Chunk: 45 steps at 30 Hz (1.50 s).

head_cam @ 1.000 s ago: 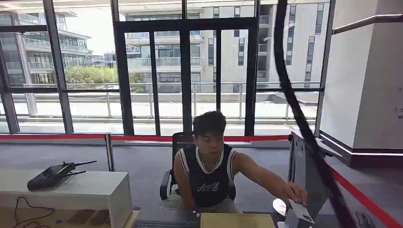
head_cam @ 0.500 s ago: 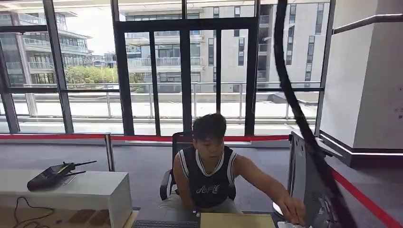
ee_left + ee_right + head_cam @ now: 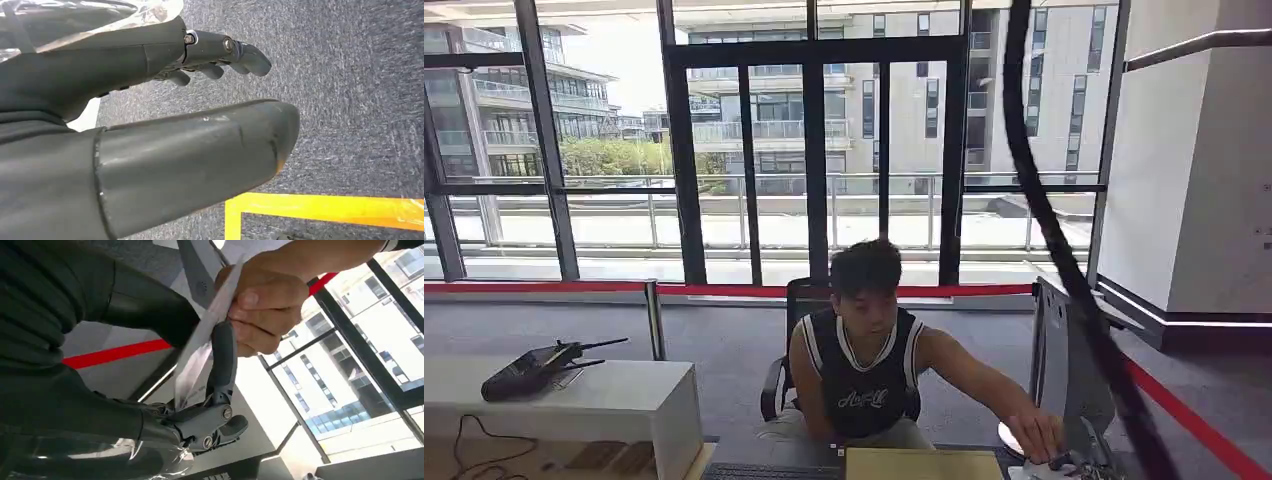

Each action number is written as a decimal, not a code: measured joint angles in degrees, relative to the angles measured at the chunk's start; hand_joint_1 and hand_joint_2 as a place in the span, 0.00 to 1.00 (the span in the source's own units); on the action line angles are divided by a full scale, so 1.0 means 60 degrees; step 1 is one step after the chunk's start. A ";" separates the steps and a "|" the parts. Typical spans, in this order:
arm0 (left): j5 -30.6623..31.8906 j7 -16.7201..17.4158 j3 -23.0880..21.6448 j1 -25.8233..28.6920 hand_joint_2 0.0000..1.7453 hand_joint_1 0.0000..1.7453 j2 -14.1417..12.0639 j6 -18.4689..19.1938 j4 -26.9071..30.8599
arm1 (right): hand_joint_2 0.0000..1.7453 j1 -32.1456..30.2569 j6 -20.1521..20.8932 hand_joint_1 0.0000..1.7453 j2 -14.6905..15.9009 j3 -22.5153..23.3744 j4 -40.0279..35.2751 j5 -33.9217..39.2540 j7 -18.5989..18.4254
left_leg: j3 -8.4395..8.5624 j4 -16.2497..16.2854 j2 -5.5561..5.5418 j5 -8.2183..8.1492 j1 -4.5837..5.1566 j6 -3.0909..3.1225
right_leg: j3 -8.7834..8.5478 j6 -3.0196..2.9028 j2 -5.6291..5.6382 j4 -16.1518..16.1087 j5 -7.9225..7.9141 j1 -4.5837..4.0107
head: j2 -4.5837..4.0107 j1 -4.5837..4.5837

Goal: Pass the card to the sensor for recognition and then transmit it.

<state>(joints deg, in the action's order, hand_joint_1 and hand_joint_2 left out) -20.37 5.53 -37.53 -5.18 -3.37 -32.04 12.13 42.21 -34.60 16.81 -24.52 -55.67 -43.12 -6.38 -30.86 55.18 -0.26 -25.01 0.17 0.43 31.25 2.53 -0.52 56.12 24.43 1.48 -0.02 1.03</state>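
Card point(image 3: 200, 347), pale and thin, sits between the person's hand point(image 3: 265, 305) and the right hand point(image 3: 200, 405) of the robot. The wrist view shows it close up: the person pinches one end, while a dark finger point(image 3: 222, 360) of the robot lies along one face and the thick thumb sits against the other. The robot seems to be taking hold, but the person is not letting go yet, so the grip looks shared rather than settled.

From the head view, the person point(image 3: 864, 360) sits behind a desk point(image 3: 919, 465) at the near edge, in a dark sleeveless top, one arm stretched down to the right. A second ago that arm held the card up in the open beside a grey screen point(image 3: 1064, 370); since then it has dropped low, to the near right corner, where it meets the robot's fingers. That drop means the handover has begun, and the sensing step still lies ahead.

The left hand point(image 3: 150, 125) hangs over grey carpet point(image 3: 350, 100), fingers loosely apart and holding nothing. A yellow floor line point(image 3: 325, 207) runs beneath it.

To the far left, a white counter point(image 3: 604, 400) carries a black handheld device point(image 3: 534, 368). Tall windows point(image 3: 754, 150) and a red barrier strip point(image 3: 724, 290) lie behind the person.
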 joint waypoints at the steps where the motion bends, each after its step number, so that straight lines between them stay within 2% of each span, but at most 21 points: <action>1: 0.0000 0.0000 -0.0007 0.0000 0.00 0.00 0.0004 0.0000 0.0000 | 1.00 0.0021 -0.0004 1.00 -0.0004 -0.0018 0.0033 0.0000 0.0000 | 0.0001 0.0001 0.0000 0.0000 0.0000 0.0000 | 0.0000 0.0000 0.0000 0.0000 0.0000 0.0000 | 0.0000 0.0000; 19: -0.0043 -0.0011 -0.0098 0.0002 0.00 0.00 0.0000 0.0000 0.0000 | 1.00 0.0034 -0.0007 1.00 -0.0004 -0.0310 0.0353 0.0153 -0.0062 | 0.0003 0.0002 0.0001 0.0000 0.0000 0.0000 | 0.0003 0.0000 0.0000 -0.0001 0.0000 -0.0001 | 0.0000 0.0004; 22: -0.0076 -0.0018 -0.0135 0.0010 0.00 0.00 -0.0004 0.0000 0.0000 | 1.00 -0.0173 0.0146 1.00 0.0167 -0.0397 0.0397 0.0270 -0.0320 | 0.0002 0.0003 0.0001 -0.0001 0.0000 0.0002 | 0.0003 0.0000 0.0000 -0.0003 0.0000 0.0000 | 0.0000 0.0004; 24: -0.0160 0.0051 -0.0142 0.0016 0.00 0.00 -0.0062 -0.0015 0.0000 | 1.00 -0.0635 0.0353 1.00 0.0408 -0.0543 0.0652 0.0437 -0.0372 | 0.0001 0.0003 0.0000 -0.0003 0.0000 0.0002 | 0.0004 0.0000 0.0001 -0.0005 0.0000 0.0000 | 0.0000 0.0004; 32: -0.0284 -0.0058 -0.0138 0.0011 0.00 0.00 -0.0120 -0.0124 0.0000 | 1.00 -0.0965 0.0353 1.00 0.0430 -0.0758 0.1490 0.0842 -0.0036 | 0.0001 0.0003 0.0001 -0.0003 -0.0002 0.0002 | 0.0005 0.0000 0.0001 -0.0004 0.0001 -0.0002 | 0.0000 0.0004; 45: -0.0273 -0.0109 -0.0157 0.0006 0.00 0.00 -0.0178 -0.0124 0.0000 | 1.00 -0.1204 0.0612 1.00 0.0302 -0.1188 0.2736 0.0954 0.0117 | -0.0002 0.0003 0.0001 -0.0003 -0.0003 0.0002 | 0.0006 0.0000 0.0001 -0.0004 0.0001 -0.0001 | 0.0000 0.0004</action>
<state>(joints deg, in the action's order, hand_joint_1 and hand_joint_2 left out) -22.01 4.87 -38.47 -5.15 -4.44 -32.79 12.13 34.99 -30.93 18.62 -31.65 -39.25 -37.40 -5.68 -30.87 55.20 -0.25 -25.02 0.16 0.44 31.28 2.53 -0.52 56.09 24.43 1.47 -0.02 1.05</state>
